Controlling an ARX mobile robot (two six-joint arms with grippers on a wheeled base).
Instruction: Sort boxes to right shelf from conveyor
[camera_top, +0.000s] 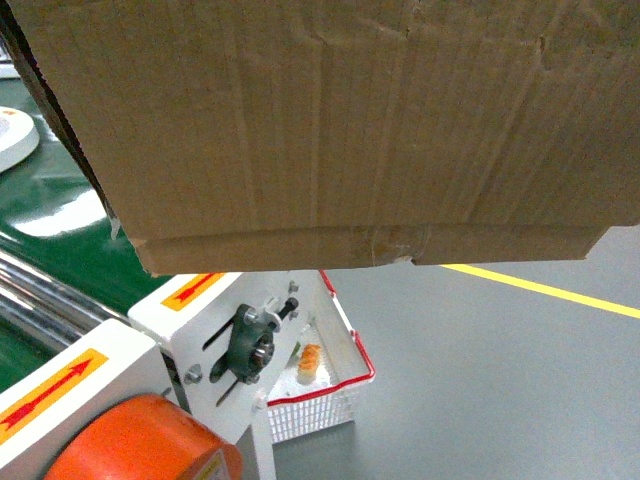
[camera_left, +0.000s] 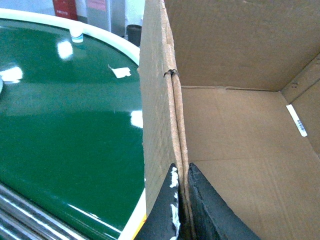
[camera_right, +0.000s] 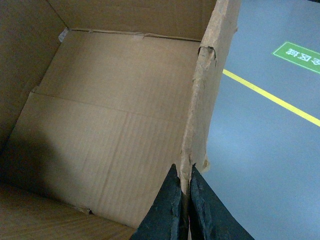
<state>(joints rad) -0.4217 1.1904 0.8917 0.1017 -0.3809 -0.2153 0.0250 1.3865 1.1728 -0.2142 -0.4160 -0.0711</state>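
high across the head view, the cardboard box (camera_top: 350, 130) hangs clear of the green conveyor belt (camera_left: 65, 130). left gripper (camera_left: 181, 200) pinches its left wall, right gripper (camera_right: 184, 200) its right wall. the shelf isn't visible; carrying rightward looks next.

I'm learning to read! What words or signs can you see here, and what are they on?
Green floor sign: white characters, upside down, too blurred to read.
White sticker inside the box: print too small to read.
Yellow labels on the white conveyor frame: red arrows only, no words.
Orange roll: yellow sticker, unreadable.
Nothing else readable.
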